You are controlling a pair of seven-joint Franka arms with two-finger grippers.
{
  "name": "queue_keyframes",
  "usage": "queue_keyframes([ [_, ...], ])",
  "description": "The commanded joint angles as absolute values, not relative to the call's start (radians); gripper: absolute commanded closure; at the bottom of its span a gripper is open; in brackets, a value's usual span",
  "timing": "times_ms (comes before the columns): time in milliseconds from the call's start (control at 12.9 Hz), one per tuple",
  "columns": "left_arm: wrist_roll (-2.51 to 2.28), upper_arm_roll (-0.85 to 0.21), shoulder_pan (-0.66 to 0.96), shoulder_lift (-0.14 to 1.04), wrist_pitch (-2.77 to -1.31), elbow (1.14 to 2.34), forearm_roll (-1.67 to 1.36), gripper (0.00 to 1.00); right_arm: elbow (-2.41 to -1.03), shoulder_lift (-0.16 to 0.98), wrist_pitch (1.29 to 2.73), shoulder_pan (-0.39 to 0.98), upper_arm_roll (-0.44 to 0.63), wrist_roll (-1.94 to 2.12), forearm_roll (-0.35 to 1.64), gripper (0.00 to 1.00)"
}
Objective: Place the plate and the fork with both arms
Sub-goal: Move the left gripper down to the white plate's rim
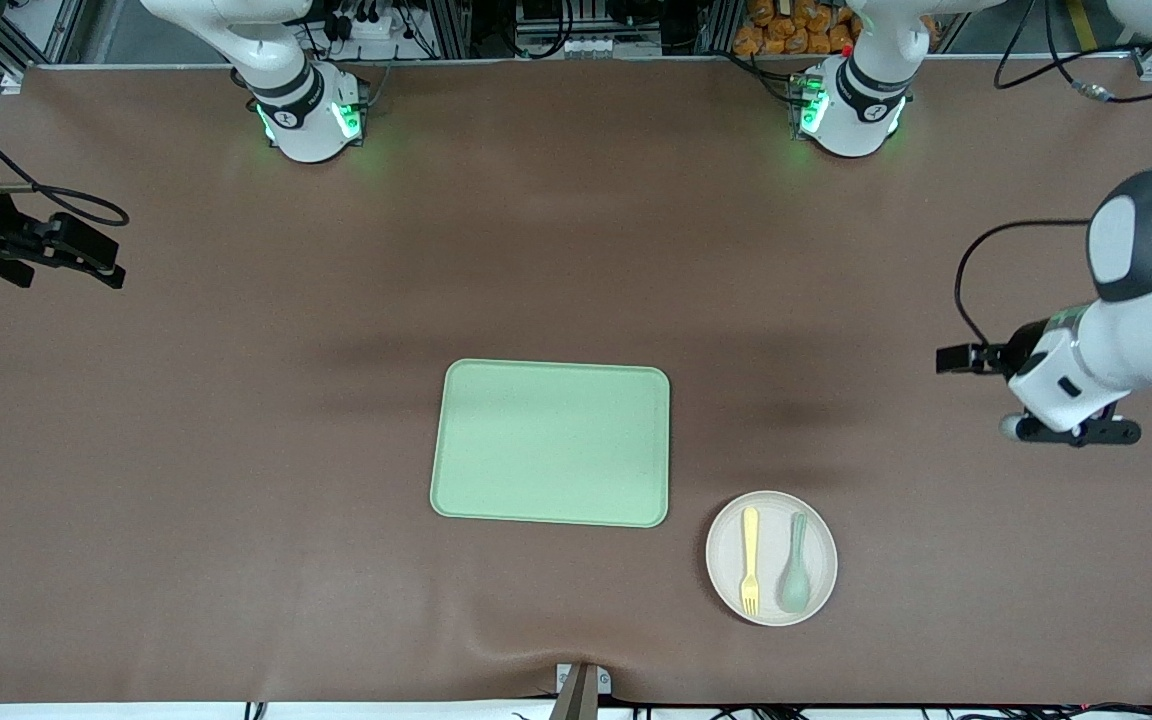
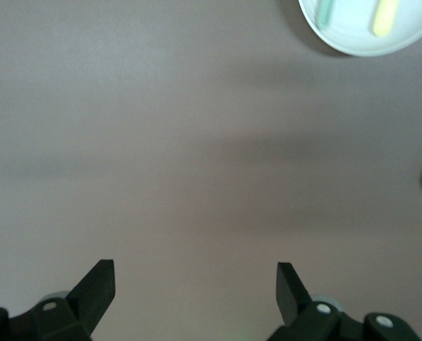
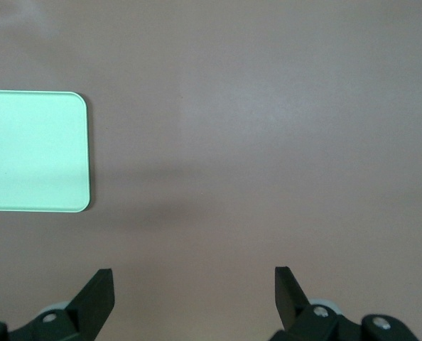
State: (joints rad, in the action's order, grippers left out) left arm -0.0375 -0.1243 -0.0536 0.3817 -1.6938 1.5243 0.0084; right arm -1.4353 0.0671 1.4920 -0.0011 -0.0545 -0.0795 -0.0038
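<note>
The off-white plate lies near the table's front edge, toward the left arm's end of the pale green tray. On the plate rests the pale yellow fork, beside a green spoon. My left gripper hangs open and empty over bare table at the left arm's end, apart from the plate and fork. Over bare table at the right arm's end, my right gripper is open with nothing in it. A corner of the tray shows in the right wrist view.
The brown table mat spreads around the tray and plate. Both my arms reach in from the two ends of the table. Cables trail at both ends of the table.
</note>
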Motion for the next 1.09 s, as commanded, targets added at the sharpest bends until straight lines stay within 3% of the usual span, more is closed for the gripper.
queue_keyframes([
  [0,-0.051,-0.126,-0.052,0.455,-1.736,1.466,0.014,0.00,-1.450,0.052,1.500,-0.005,-0.055,-0.071,-0.002,0.00],
  [777,-0.254,-0.115,-0.022,0.647,-2.051,1.466,0.011,0.00,-1.450,0.054,1.502,-0.006,-0.055,-0.072,-0.002,0.00],
  [1010,-0.259,-0.117,-0.009,0.727,-2.207,1.465,0.009,0.00,-1.450,0.054,1.500,-0.006,-0.055,-0.072,-0.002,0.00],
])
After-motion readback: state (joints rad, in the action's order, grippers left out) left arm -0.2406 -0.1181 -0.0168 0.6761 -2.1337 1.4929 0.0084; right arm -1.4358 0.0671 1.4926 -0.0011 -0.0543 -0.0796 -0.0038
